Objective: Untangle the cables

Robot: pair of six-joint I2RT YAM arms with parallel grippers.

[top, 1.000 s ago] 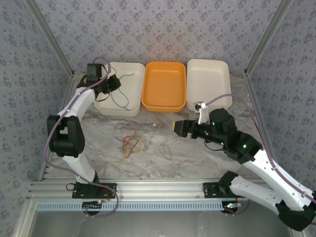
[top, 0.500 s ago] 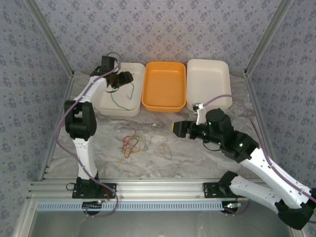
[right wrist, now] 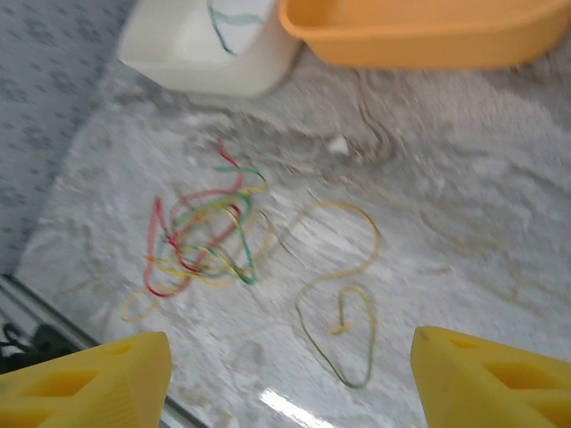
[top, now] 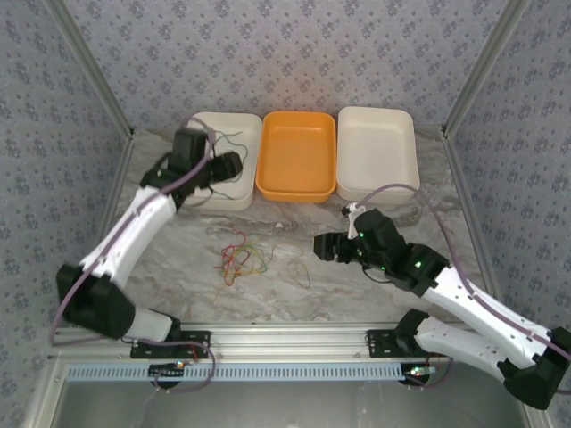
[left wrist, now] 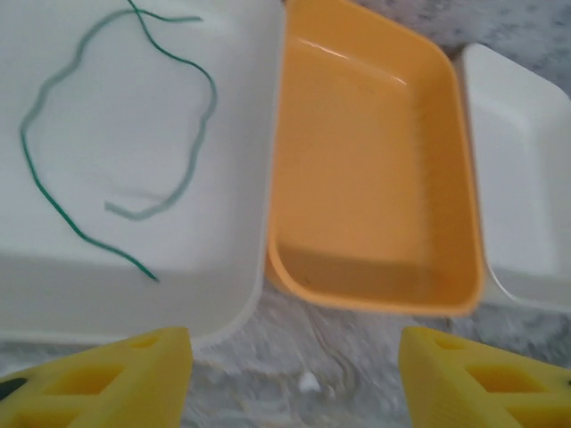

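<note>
A knot of red, green and yellow cables [top: 241, 260] lies on the near middle of the marbled counter [top: 169, 259], its loops crossing one another. Just right of it, apart from the knot, a single yellow-green cable [top: 302, 272] lies in a loose curl. The right claw [top: 319, 246] hangs over the counter to the right of that curl and points left toward it. Its yellow fingers [right wrist: 89, 379] stand wide apart with nothing between them. Farther back, the left claw [top: 232, 168] sits over the near right corner of the left white tray [top: 252, 178], also spread wide and empty. Two green cables lie slack in that tray. To its right, the orange tray [top: 297, 152] and the right white tray [top: 375, 147] sit side by side along the far edge.
</note>
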